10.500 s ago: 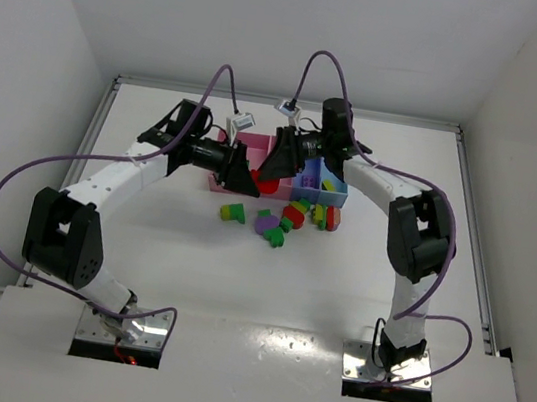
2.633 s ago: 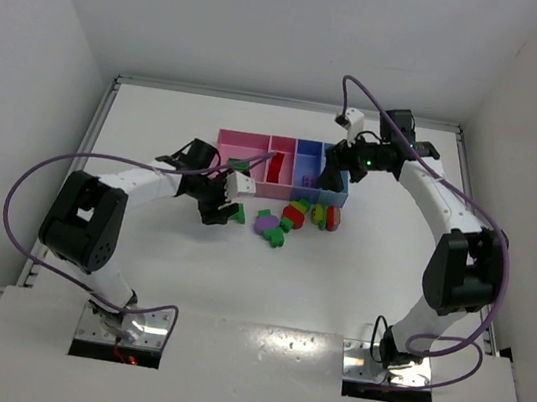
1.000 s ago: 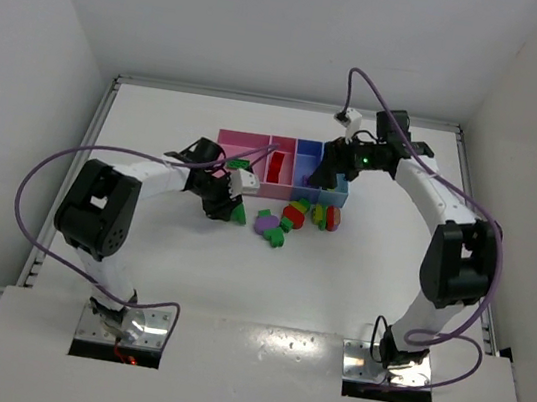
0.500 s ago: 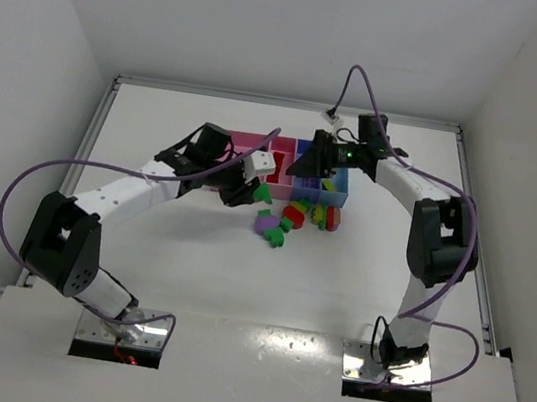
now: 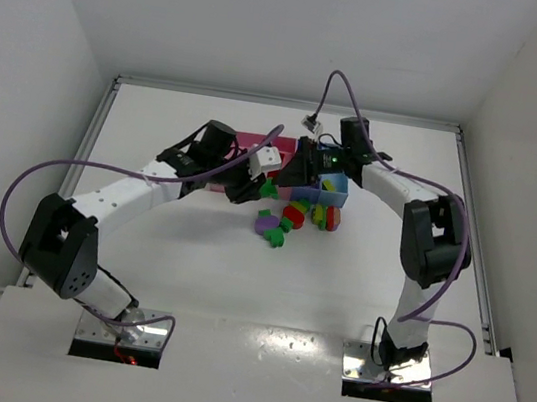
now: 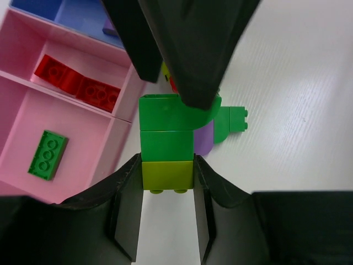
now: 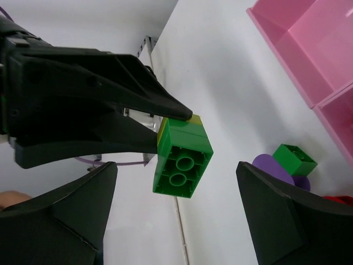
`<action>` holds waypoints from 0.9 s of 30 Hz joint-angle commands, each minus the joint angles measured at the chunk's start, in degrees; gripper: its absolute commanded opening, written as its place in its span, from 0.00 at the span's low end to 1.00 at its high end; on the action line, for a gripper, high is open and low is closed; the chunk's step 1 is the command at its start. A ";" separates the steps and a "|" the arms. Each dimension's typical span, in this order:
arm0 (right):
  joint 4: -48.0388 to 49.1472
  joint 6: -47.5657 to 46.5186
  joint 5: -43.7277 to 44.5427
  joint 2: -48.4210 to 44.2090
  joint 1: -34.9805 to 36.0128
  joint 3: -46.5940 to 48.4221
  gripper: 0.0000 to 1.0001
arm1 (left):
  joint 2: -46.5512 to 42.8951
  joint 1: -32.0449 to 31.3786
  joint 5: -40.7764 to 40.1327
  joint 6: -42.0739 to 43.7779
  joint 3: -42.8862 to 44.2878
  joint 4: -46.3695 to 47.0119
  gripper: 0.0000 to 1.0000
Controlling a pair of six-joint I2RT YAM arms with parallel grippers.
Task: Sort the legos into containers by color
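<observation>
My left gripper [image 6: 167, 168] is shut on a short stack of legos, green blocks [image 6: 166, 130] on a yellow-green one [image 6: 167, 174], held in the air over the table beside the containers [image 5: 252, 142]. In the top view the stack [image 5: 268, 188] hangs between both grippers. My right gripper [image 7: 176, 190] is open and faces the stack's green end [image 7: 182, 157], one finger on each side, apart from it. The narrow pink bin [image 6: 124, 91] holds red legos [image 6: 77, 83]. A green lego [image 6: 48, 154] lies in the wide pink bin [image 6: 22, 121].
Loose legos lie on the table in front of the bins: a purple one [image 5: 267, 224], a red one [image 5: 294, 213], a green one [image 5: 277, 240] and a yellow and red stack [image 5: 329, 215]. The light blue bin [image 5: 332, 182] is partly hidden by my right arm.
My left gripper has lifted the green and yellow-green stack off the table and carried it right. My right gripper has swung left from the blue bins to face it.
</observation>
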 commanded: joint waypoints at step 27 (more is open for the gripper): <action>5.89 1.83 -3.18 1.85 -0.75 6.14 0.00 | -12.67 -1.22 -6.36 -4.35 -7.64 1.75 0.19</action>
